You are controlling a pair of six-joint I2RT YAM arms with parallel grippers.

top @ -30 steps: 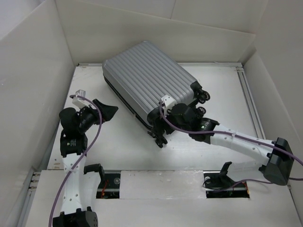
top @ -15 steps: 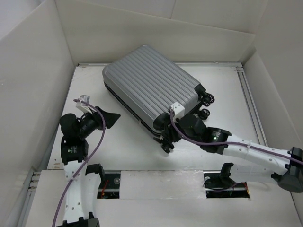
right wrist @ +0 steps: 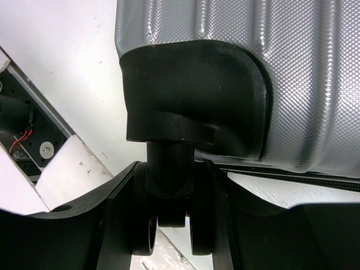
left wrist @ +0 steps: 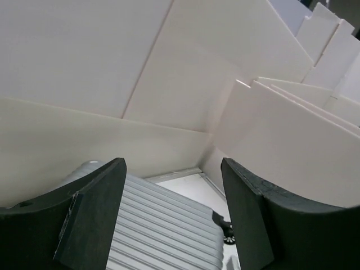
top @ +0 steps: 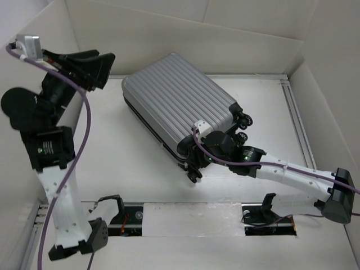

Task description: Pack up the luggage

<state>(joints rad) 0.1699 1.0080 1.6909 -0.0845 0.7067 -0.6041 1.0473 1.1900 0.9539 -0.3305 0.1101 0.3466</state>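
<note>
The luggage [top: 177, 101], a silver-grey ribbed hard-shell suitcase, lies closed and flat in the middle of the table, its black wheels toward the right. My right gripper [top: 194, 157] is at its near lower corner, shut on a black spinner wheel [right wrist: 171, 219] that sits between the fingers under the black wheel housing [right wrist: 191, 95]. My left gripper [top: 93, 62] is raised high at the far left, open and empty, above and left of the luggage. In the left wrist view the ribbed shell [left wrist: 163, 225] shows below, between the open fingers [left wrist: 90, 219].
White walls enclose the table on the left, back and right. Two more wheels [top: 243, 119] stick out at the suitcase's right end. A metal rail [top: 298, 124] runs along the table's right side. Two slots with black brackets [top: 264, 211] lie at the near edge.
My left arm has swung up high at the far left. The right gripper stays on the wheel; the luggage's near corner has shifted slightly toward the near edge.
</note>
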